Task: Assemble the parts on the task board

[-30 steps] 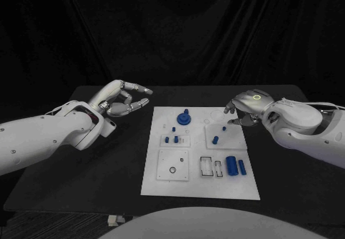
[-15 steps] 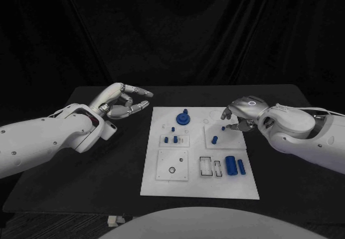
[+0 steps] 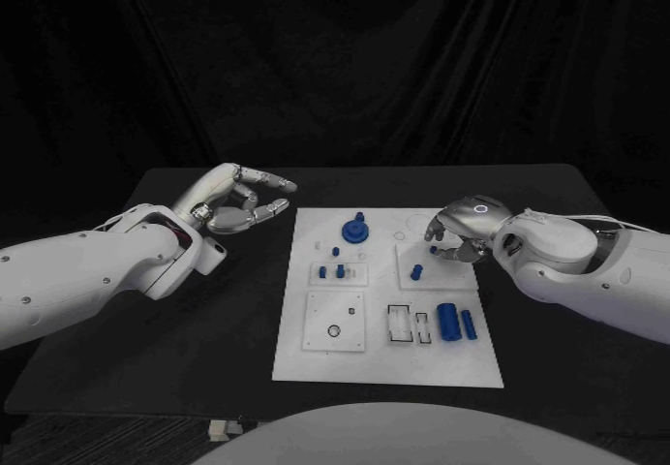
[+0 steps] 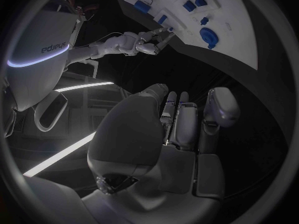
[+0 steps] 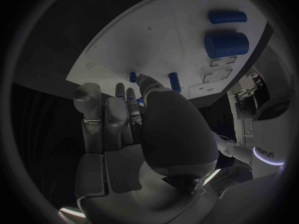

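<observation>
Right hand nearer, fingers curled, empty, poised just above upright blue peg; left hand loosely curled, empty, off task board.

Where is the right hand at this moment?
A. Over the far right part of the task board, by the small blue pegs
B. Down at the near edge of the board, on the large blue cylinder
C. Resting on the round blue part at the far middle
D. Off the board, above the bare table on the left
A: the right hand hangs over the task board's far right part, fingers pointing down by the small blue pegs.
</observation>
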Action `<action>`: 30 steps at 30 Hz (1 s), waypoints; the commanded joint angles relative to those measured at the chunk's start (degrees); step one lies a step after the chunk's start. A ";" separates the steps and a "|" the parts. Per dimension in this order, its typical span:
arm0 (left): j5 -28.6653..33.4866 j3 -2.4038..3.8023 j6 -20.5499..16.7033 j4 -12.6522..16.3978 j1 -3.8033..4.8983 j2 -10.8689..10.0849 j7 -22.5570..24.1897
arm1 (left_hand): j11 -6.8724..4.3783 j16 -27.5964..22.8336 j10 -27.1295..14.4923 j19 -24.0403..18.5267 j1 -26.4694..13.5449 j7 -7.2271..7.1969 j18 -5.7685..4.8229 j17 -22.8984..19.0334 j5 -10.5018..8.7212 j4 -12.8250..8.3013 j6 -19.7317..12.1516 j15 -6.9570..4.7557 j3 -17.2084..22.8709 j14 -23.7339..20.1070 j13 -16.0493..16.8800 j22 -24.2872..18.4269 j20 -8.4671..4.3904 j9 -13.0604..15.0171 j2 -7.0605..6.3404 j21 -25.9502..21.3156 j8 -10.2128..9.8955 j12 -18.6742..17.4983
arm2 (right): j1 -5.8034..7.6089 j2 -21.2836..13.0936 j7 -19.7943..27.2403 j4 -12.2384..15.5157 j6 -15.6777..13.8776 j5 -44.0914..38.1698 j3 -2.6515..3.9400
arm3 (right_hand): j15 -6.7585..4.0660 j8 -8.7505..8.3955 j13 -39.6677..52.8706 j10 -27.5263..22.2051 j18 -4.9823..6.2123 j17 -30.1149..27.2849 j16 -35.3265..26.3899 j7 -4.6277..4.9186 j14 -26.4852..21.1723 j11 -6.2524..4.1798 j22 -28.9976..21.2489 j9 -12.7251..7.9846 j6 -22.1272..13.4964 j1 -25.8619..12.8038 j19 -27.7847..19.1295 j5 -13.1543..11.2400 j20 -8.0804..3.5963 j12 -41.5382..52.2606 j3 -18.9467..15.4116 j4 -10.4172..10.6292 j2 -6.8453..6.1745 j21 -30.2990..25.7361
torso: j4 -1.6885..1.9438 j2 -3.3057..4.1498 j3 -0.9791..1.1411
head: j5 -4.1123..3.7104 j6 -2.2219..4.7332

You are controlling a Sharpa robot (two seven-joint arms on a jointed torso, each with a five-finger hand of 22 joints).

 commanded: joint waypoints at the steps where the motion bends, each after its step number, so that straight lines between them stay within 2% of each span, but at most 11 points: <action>1: 0.64 0.05 0.42 0.12 -0.11 0.12 1.35 | 0.06 0.11 0.53 -0.18 0.78 0.39 0.27 0.00 0.41 -0.25 0.05 0.29 -0.15 -0.08 0.06 7.68 0.18 -0.03 -0.06 -0.23 0.06 0.32 | -0.33 0.27 0.82 -0.42 0.55 0.10 0.03 | 0.12 -0.31 -0.08 0.39 -0.64 0.06 0.04 0.30 -0.36 0.12 6.41 -0.04 0.13 0.39 -0.07 0.10 0.14 -0.19 0.26 0.12 -0.17 -0.15 | -0.03 0.00 0.00 | 0.16 0.00; 7: 0.56 0.05 0.49 0.12 -0.16 0.17 1.38 | 0.10 0.16 0.71 -0.18 0.98 0.55 0.26 0.05 0.47 -0.31 0.16 0.33 -0.15 -0.07 0.07 7.69 0.22 -0.01 -0.04 -0.20 0.09 0.42 | -0.57 0.82 1.17 -1.09 0.46 0.11 0.03 | 0.10 0.24 -0.63 0.76 -0.63 0.07 0.12 0.55 -0.38 0.12 6.42 0.25 1.30 0.81 -0.05 1.85 0.11 -0.39 1.27 -0.03 -0.25 -0.22 | -0.04 -0.02 0.01 | 0.19 0.00; 10: 0.49 0.05 0.51 0.08 -0.19 0.23 1.38 | 0.12 0.18 0.80 -0.19 1.10 0.63 0.27 0.05 0.49 -0.35 0.25 0.35 -0.14 -0.08 0.07 7.69 0.23 0.00 -0.04 -0.20 0.11 0.48 | -0.64 1.07 1.35 -1.37 0.35 0.11 0.03 | 0.09 0.91 -1.02 1.00 -0.63 -0.03 0.07 0.26 -0.44 0.12 6.42 0.70 2.57 0.99 -0.07 2.91 0.09 -0.53 1.94 -0.25 -0.38 -0.34 | -0.01 -0.02 0.00 | 0.16 0.00; 30: 0.28 0.05 0.74 0.04 -0.36 0.44 1.32 | 0.20 0.28 1.19 -0.20 1.96 1.17 0.26 0.07 0.62 -0.65 1.02 0.45 -0.02 -0.10 0.03 7.71 0.33 0.09 0.05 -0.06 0.32 0.69 | -1.12 1.91 2.14 -2.73 -0.29 0.12 0.04 | -0.40 2.32 -1.52 2.04 -0.55 -0.24 -0.06 0.89 -0.60 -0.73 6.39 1.94 4.64 1.78 -0.16 3.10 -0.26 -0.30 3.13 -1.34 -0.30 -0.58 | -0.03 0.00 -0.01 | 0.28 0.00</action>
